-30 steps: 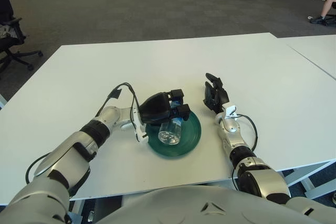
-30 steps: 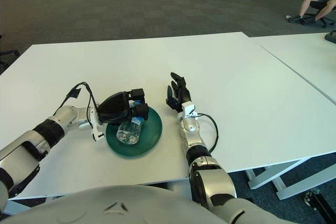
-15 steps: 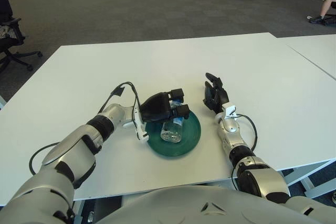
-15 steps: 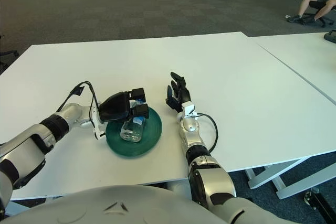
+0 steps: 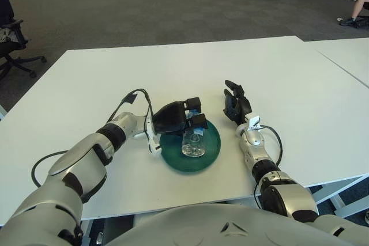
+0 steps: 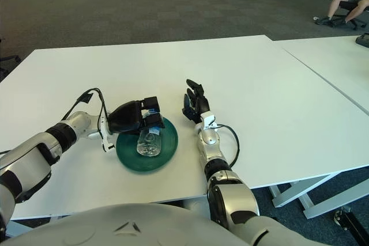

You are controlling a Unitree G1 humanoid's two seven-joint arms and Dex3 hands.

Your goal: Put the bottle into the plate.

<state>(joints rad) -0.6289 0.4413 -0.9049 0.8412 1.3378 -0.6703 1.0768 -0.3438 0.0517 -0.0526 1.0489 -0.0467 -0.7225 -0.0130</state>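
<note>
A clear plastic bottle with a blue label rests in the dark green plate near the table's front middle, its base toward me. My left hand reaches in from the left and is curled over the bottle's upper end, above the plate's far left part. My right hand rests on the table just right of the plate, fingers spread, holding nothing. The bottle's neck and cap are hidden under the left fingers.
The white table stretches far behind the plate. A second white table stands to the right across a narrow gap. A black cable loops at my left wrist. An office chair stands at the far left.
The bottle has shifted a little to the right and deeper into the plate with my left hand on it. The right hand has not moved.
</note>
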